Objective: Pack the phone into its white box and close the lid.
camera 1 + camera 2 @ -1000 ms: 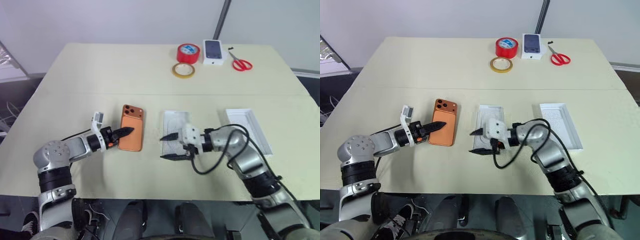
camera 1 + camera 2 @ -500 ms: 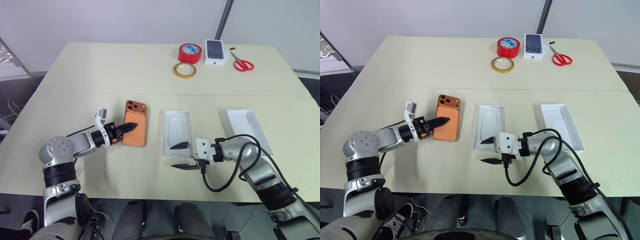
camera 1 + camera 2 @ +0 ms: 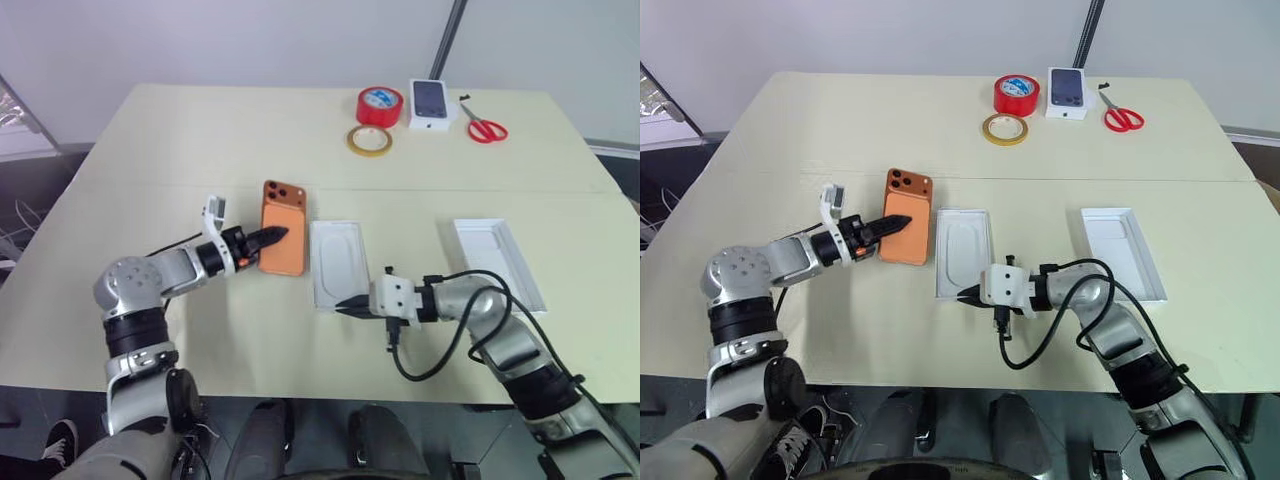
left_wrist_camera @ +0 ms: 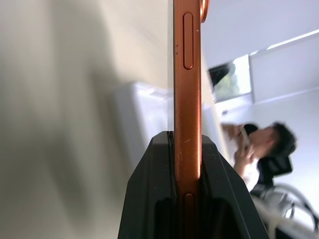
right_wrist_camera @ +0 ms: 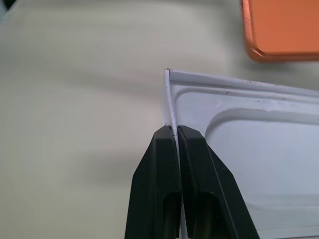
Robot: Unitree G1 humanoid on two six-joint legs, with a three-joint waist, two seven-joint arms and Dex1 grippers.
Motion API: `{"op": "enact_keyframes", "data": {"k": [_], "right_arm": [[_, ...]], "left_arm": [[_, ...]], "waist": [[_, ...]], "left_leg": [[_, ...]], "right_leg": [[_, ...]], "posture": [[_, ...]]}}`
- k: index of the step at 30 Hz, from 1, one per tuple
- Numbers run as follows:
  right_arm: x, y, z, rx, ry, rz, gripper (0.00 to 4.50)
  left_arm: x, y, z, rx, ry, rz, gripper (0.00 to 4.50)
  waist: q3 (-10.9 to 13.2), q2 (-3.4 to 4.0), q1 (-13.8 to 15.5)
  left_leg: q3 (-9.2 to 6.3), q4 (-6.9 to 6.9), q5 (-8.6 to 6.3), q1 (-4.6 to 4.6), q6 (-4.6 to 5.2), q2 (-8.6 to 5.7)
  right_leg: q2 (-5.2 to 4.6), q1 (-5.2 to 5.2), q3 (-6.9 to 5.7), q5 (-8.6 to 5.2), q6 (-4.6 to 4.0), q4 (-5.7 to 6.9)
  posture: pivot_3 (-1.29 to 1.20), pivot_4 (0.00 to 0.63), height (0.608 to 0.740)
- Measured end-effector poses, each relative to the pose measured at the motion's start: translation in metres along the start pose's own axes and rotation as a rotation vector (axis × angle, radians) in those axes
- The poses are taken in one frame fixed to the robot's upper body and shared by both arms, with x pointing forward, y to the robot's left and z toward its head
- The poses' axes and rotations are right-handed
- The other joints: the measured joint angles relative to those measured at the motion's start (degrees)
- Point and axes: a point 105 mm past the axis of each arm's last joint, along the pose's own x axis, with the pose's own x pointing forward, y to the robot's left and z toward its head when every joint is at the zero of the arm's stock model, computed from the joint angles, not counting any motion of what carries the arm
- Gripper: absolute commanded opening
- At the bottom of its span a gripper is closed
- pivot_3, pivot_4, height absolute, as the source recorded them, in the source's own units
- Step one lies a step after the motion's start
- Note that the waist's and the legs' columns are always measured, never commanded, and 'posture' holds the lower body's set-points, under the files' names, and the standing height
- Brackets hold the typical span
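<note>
Since half a second ago the phone (image 3: 283, 241), pinched edge-on in the left gripper (image 3: 272, 237), is riding farther toward the table's middle and is now hanging just beside the white box (image 3: 337, 277). Right gripper (image 3: 351, 304), standing wide apart a moment ago, is now clamping the box's near wall, fingers (image 5: 162, 185) closing on the thin cardboard edge in the right wrist view. Box itself is sitting nearer the phone than before, oval recess facing up. Lid (image 3: 497, 262) is lying unchanged, open side up, well apart to the right. Red tape roll (image 3: 377, 105), yellow tape ring (image 3: 368, 141), small white box (image 3: 429, 103) and scissors (image 3: 484, 127) are resting at the far edge.
</note>
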Motion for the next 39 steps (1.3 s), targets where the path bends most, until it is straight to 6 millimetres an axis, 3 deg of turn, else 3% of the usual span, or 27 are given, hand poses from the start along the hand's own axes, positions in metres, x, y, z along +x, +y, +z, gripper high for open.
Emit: {"op": "enact_keyframes", "data": {"k": [3,6,9,12,15,19,25,29,30,32,35,36,37,39], "right_arm": [[0.014,-0.01,0.004,-0.028,0.006,-0.035,0.06],[0.017,-0.015,-0.002,-0.029,0.039,-0.064,0.06],[0.024,-0.018,0.0,0.001,0.029,-0.077,0.87],[0.026,-0.014,0.011,0.043,-0.026,-0.055,2.38],[0.013,-0.01,0.024,0.113,-0.104,-0.043,2.38],[-0.018,-0.019,0.039,0.152,-0.17,-0.08,2.38],[-0.047,-0.029,0.009,0.182,-0.049,-0.149,2.38],[-0.047,-0.039,0.011,0.165,-0.059,-0.193,2.38],[-0.046,-0.041,0.013,0.154,-0.065,-0.198,2.41],[-0.042,-0.043,0.016,0.138,-0.073,-0.206,2.41],[-0.035,-0.04,0.013,0.139,-0.068,-0.195,2.41],[-0.032,-0.039,0.014,0.141,-0.077,-0.192,2.41],[-0.031,-0.039,0.014,0.14,-0.08,-0.191,2.41],[-0.03,-0.039,0.015,0.138,-0.083,-0.192,2.41]], "left_arm": [[0.008,-0.012,0.004,0.013,-0.005,-0.027,0.0],[0.008,-0.01,0.004,0.006,-0.007,-0.012,0.0],[0.009,-0.008,0.003,-0.003,-0.016,-0.004,0.0],[0.014,-0.004,-0.009,-0.029,0.009,0.001,0.0],[0.011,0.004,-0.015,-0.048,0.015,0.027,0.0],[0.015,0.004,-0.021,-0.061,0.026,0.021,0.0],[0.02,0.005,-0.033,-0.084,0.059,0.013,0.0],[0.022,0.004,-0.038,-0.078,0.093,0.013,0.0],[0.021,0.004,-0.039,-0.078,0.099,0.017,0.97],[0.019,0.005,-0.037,-0.071,0.1,0.021,1.67],[0.019,0.006,-0.038,-0.059,0.116,0.029,3.22],[0.018,0.006,-0.038,-0.053,0.122,0.033,3.93],[0.019,0.005,-0.039,-0.053,0.123,0.024,4.14],[0.019,0.001,-0.038,-0.044,0.127,0.005,4.14]], "waist": [[0.0,0.0,-0.15],[0.01,-0.02,-0.08],[0.02,-0.03,-0.08],[0.02,-0.03,0.04],[0.03,-0.04,0.03],[0.03,-0.04,0.16],[0.03,-0.04,-0.1],[0.03,-0.04,-0.19],[0.03,-0.04,-0.13],[0.03,-0.04,-0.03],[0.03,-0.04,0.16],[0.03,-0.05,0.15],[0.03,-0.04,0.16],[0.03,-0.04,0.09]], "left_leg": [[0.01,-0.05,0.14,0.0,-0.23,0.01],[0.01,-0.05,0.14,0.0,-0.24,0.01],[0.01,-0.03,0.15,0.01,-0.25,0.01],[0.01,-0.03,0.15,-0.01,-0.25,0.0],[0.0,-0.03,0.15,-0.02,-0.24,0.01],[-0.04,-0.01,0.1,0.01,-0.16,0.0],[-0.02,-0.06,0.0,0.01,0.02,0.01],[-0.01,-0.06,0.14,0.02,-0.21,0.05],[-0.01,-0.06,0.14,0.01,-0.21,0.05],[-0.02,-0.04,0.14,0.01,-0.22,0.04],[-0.01,-0.02,0.15,0.0,-0.22,0.02],[-0.02,0.01,0.15,0.0,-0.23,0.02],[-0.01,0.01,0.15,0.0,-0.23,0.02],[-0.02,0.02,0.15,0.03,-0.23,0.02]], "right_leg": [[0.05,-0.01,0.01,0.0,0.0,0.0],[0.06,-0.03,0.01,0.0,0.0,0.0],[0.06,-0.01,0.01,0.0,0.0,0.04],[0.06,-0.01,0.0,0.0,0.0,0.02],[0.06,-0.01,0.01,0.0,0.01,0.02],[0.05,0.05,-0.02,0.0,0.0,0.02],[0.08,0.0,0.01,0.0,0.0,0.02],[0.13,-0.01,0.02,0.0,0.0,0.03],[0.13,-0.01,0.02,0.0,0.0,0.03],[0.13,0.01,0.01,0.0,0.0,0.03],[0.1,0.02,0.01,0.0,0.0,0.03],[0.1,0.04,0.01,0.0,0.0,0.03],[0.1,0.04,0.01,0.0,0.0,0.03],[0.1,0.07,0.0,0.0,0.0,0.03]], "posture": [[0.0,0.15,0.74],[0.0,0.15,0.74],[0.0,0.15,0.74],[0.0,0.15,0.74],[0.0,0.15,0.74],[0.0,0.15,0.74],[0.0,0.15,0.74],[0.0,0.15,0.74],[0.0,0.15,0.74],[0.0,0.15,0.74],[0.0,0.15,0.74],[0.0,0.15,0.74],[0.0,0.15,0.74],[0.0,0.15,0.74]]}}
